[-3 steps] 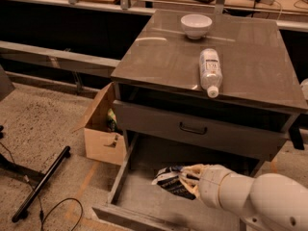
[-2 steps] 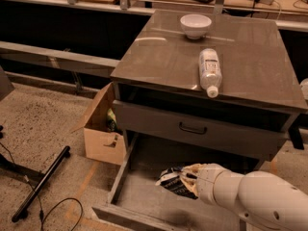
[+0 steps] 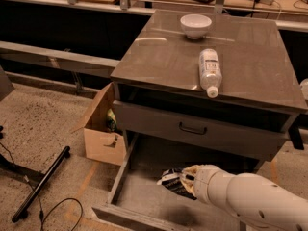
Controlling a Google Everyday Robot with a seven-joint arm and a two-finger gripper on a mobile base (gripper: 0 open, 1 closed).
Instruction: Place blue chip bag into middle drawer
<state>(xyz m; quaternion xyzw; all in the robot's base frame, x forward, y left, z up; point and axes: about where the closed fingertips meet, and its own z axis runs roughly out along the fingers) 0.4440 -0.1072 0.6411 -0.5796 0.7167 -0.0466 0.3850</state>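
Note:
The blue chip bag (image 3: 172,180) is a small dark crumpled foil bag with white marks. It sits at the tip of my gripper (image 3: 183,182), low inside the pulled-out middle drawer (image 3: 139,196), over the middle of its bare grey floor. I cannot tell whether the bag touches the floor. My white arm (image 3: 250,201) comes in from the lower right and hides the right part of the drawer. The gripper's tips are visible at the bag.
A closed grey drawer front with a black handle (image 3: 192,129) is above the open drawer. On the cabinet top lie a clear plastic bottle (image 3: 210,71) and a white bowl (image 3: 195,25). An open cardboard box (image 3: 101,129) stands left of the cabinet. A black bar (image 3: 41,184) and cable lie on the floor.
The arm and the bag have shifted slightly; the bag now sits a little lower and further right in the drawer. Nothing else has moved.

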